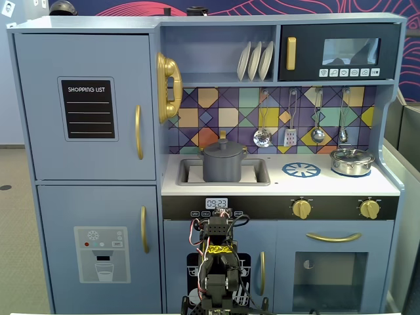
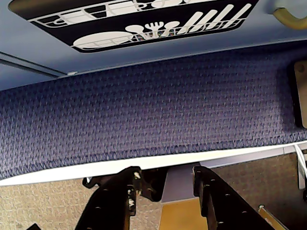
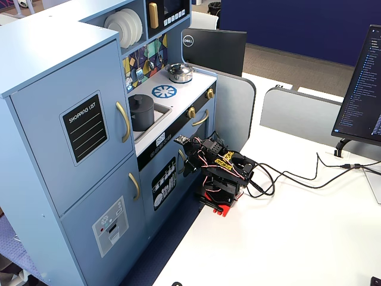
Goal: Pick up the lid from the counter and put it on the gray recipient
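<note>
Here you see the lid (image 1: 224, 147) seated on the gray recipient (image 1: 223, 167) in the sink (image 1: 257, 178). At 6 o'clock, the gripper (image 2: 165, 184) hangs folded, jaws narrowly parted, empty.

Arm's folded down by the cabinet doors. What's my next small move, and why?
Probably none beyond keeping the arm parked. The lid already appears to sit on the gray pot in the sink, and no loose lid shows on the counter. The end effector is empty, jaws apart, low in front of the cabinet.
</note>
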Robot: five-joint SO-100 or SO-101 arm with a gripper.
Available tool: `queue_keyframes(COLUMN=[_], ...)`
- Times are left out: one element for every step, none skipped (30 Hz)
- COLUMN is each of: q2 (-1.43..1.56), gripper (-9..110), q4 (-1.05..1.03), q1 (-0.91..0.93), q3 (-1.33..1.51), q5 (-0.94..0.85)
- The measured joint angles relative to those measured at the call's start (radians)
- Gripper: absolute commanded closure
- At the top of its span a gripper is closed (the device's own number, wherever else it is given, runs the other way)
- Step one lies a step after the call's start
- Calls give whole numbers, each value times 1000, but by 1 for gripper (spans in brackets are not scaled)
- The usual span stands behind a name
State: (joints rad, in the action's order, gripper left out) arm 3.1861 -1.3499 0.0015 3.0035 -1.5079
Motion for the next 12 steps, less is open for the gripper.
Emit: queue_keyframes(q2=[0,0,0,0,0,0,0,0,0,0,0,0], gripper=[96,96,96,96,96,96,96,96,96,96,96,96], q4=[0,0,-2,-2,-2,-2,-2,-2,-2,-2,-2,-2], q1=[-3,-5,-5,-5,-5,-5,-5,-5,-5,-5,-5,-5], q3=[0,0,0,0,0,0,0,0,0,0,0,0], q5=[0,0,0,0,0,0,0,0,0,0,0,0])
